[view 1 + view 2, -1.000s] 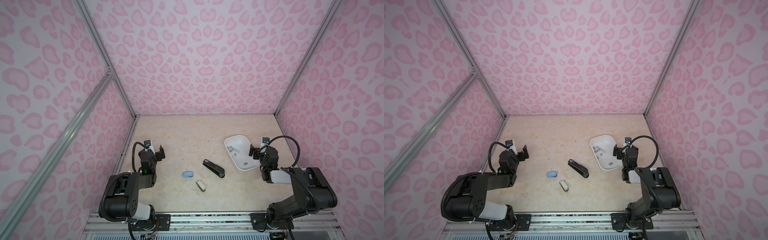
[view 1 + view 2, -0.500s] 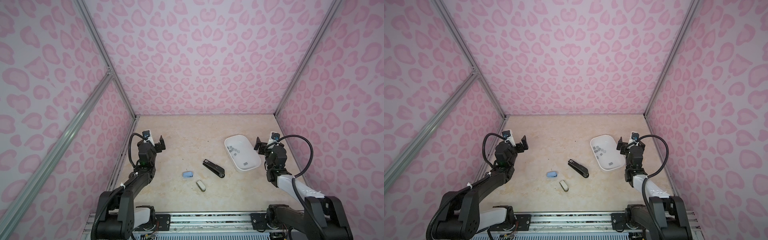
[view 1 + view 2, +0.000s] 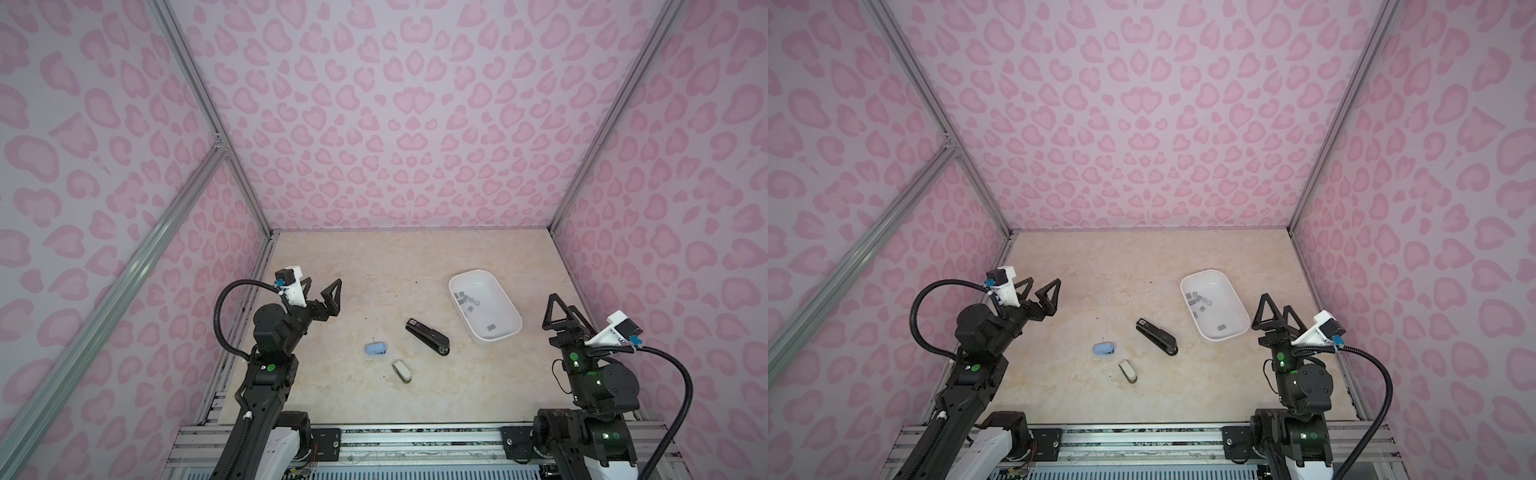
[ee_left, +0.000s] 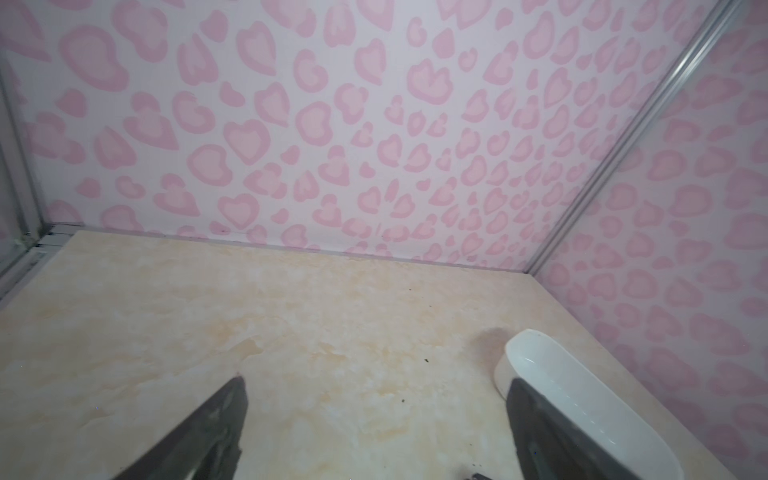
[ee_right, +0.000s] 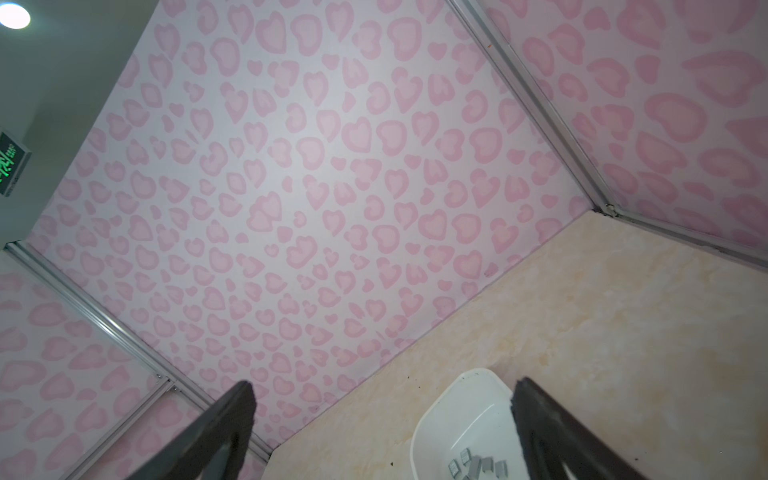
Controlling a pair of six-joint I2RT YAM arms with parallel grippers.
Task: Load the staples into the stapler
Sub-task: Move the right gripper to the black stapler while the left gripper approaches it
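Note:
Several small grey staples lie loose in a white tray at the right of the table. A black stapler lies shut on the beige table, just left of the tray. My left gripper hangs open and empty above the table's left side. On the right, my right gripper is open and empty, close beside the tray's near right end.
A small blue stapler and a small off-white stapler lie in front of the black one. Pink patterned walls close the table in at the back and both sides. The tray's end shows by my right fingertip.
Both arms have unfolded from a low tucked pose and lifted their grippers up and apart. Both stay open. Nothing on the table has moved.

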